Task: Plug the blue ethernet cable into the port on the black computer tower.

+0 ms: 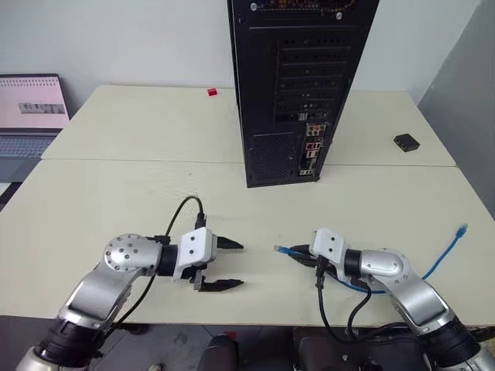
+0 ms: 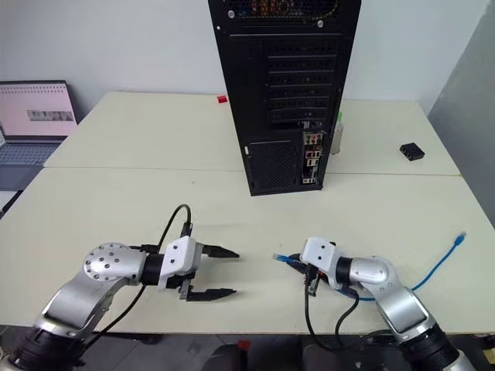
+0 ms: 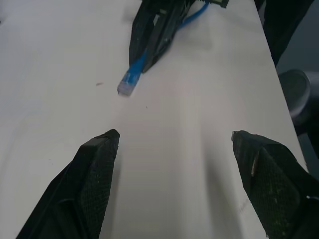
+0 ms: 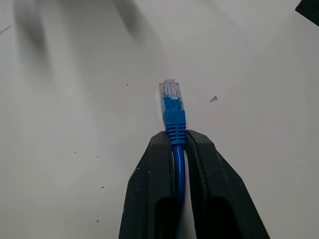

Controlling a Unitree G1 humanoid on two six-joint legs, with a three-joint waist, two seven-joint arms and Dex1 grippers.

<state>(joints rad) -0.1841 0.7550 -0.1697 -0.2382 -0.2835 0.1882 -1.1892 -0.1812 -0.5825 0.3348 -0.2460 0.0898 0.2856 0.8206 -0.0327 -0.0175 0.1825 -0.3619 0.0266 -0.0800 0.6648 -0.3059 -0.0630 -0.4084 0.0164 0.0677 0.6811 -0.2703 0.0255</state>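
Black fingers (image 4: 149,199) of the right gripper (image 4: 175,142) are clamped on the blue cable (image 4: 173,117) just behind its plug, which juts out past the fingertips, low over the pale bench (image 1: 116,201) near its front edge. From the gripper the cable trails back along the right arm and curves away across the bench to its free end (image 1: 462,229), which lies flat near the bench's right edge. Facing it from the other side, the left gripper (image 1: 220,265) has its fingers (image 3: 94,174) spread wide apart with nothing between them, tips aimed toward the plug across a stretch of bare bench; the two grippers are near each other but not touching. Farther back, at the middle of the bench, stands the black tower (image 1: 298,85), upright, its rear panel turned toward the robot, with perforated slot covers above, a square mesh vent at lower left and a narrow vertical strip of coloured connectors at lower right. Within that strip the port (image 1: 310,152) is too small to pick out with certainty. A small black box (image 1: 406,142) rests well to the right of the tower, a small red object (image 1: 212,93) lies at the far side to its left, and an open laptop (image 1: 31,116) sits beyond the bench's left end.
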